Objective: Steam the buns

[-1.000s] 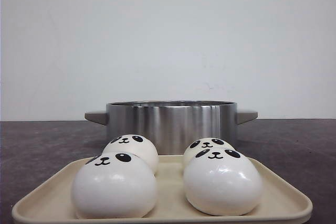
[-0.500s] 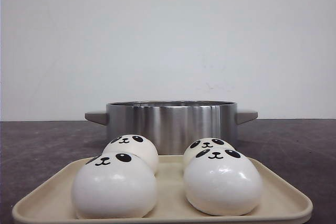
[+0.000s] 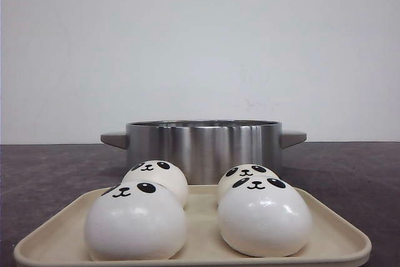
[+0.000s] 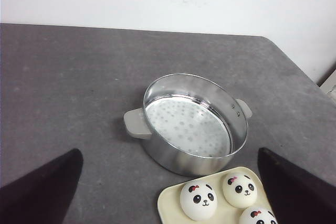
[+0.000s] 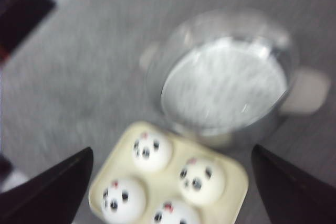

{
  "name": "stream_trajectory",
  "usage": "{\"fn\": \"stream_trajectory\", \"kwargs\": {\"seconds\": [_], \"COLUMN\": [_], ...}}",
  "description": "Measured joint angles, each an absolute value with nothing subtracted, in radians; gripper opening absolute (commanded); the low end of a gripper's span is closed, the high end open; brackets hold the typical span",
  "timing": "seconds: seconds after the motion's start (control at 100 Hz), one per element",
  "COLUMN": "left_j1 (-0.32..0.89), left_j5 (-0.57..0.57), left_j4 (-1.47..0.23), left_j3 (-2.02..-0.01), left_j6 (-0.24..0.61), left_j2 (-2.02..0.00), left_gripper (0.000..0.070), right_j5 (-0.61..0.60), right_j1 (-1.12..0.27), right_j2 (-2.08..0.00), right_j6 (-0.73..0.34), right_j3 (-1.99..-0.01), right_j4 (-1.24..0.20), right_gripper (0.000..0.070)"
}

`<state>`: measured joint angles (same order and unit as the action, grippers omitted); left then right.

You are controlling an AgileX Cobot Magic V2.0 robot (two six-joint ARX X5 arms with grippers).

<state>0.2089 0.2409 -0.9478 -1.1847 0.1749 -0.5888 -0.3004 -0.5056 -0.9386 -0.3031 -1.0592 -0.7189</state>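
Front view: buns (image 3: 136, 220) fill tray (image 3: 350, 242); steamer pot (image 3: 203, 145) just behind.

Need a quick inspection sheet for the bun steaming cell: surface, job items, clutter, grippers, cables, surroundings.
Surface: dark grey table, bare apart from the job items.
Job's things: four buns on a cream tray, two rows of two; steel steamer pot behind the tray, no lid on it, perforated plate visible inside, no buns in it.
Clutter: nothing seen.
Grippers: left gripper and right gripper both open, holding nothing, above the scene; right wrist view is blurred.
Cables: nothing seen.
Surroundings: plain white wall behind the table.
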Motion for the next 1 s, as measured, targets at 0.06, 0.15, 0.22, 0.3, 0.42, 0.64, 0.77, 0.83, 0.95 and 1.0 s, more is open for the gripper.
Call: {"fn": "stream_trajectory", "kwargs": {"seconds": [0.06, 0.15, 0.22, 0.3, 0.42, 0.64, 0.77, 0.83, 0.95, 1.0], "left_j1": [0.214, 0.222, 0.231, 0.239, 0.249, 0.267, 0.277, 0.279, 0.279, 0.279], "left_j5": [0.237, 0.233, 0.233, 0.233, 0.233, 0.232, 0.232, 0.232, 0.232, 0.232], "left_j4": [-0.951, -0.955, -0.955, -0.955, -0.955, -0.954, -0.955, -0.955, -0.955, -0.955], "left_j3": [-1.185, -1.185, -1.185, -1.185, -1.185, -1.185, -1.185, -1.185, -1.185, -1.185], "left_j6": [0.174, 0.169, 0.167, 0.167, 0.167, 0.167, 0.167, 0.167, 0.167, 0.167], "left_j2": [-0.588, -0.588, -0.588, -0.588, -0.588, -0.588, -0.588, -0.588, -0.588, -0.588], "left_gripper": [0.07, 0.07, 0.07, 0.07, 0.07, 0.07, 0.07, 0.07, 0.07, 0.07], "right_j5": [-0.229, -0.134, -0.112, -0.112, -0.106, -0.105, -0.105, -0.105, -0.105, -0.105], "right_j1": [-0.598, -0.724, -0.785, -0.805, -0.795, -0.749, -0.72, -0.709, -0.692, -0.693], "right_j2": [-0.999, -1.102, -1.185, -1.277, -1.399, -1.565, -1.615, -1.634, -1.66, -1.66], "right_j6": [-0.332, -0.39, -0.445, -0.498, -0.556, -0.593, -0.6, -0.603, -0.608, -0.608], "right_j3": [-1.059, -1.059, -1.059, -1.059, -1.059, -1.059, -1.059, -1.059, -1.059, -1.059], "right_j4": [-0.735, -0.764, -0.794, -0.797, -0.764, -0.707, -0.665, -0.659, -0.665, -0.664], "right_gripper": [0.0617, 0.0634, 0.0635, 0.0636, 0.0636, 0.0635, 0.0634, 0.0631, 0.06, 0.0553]}}
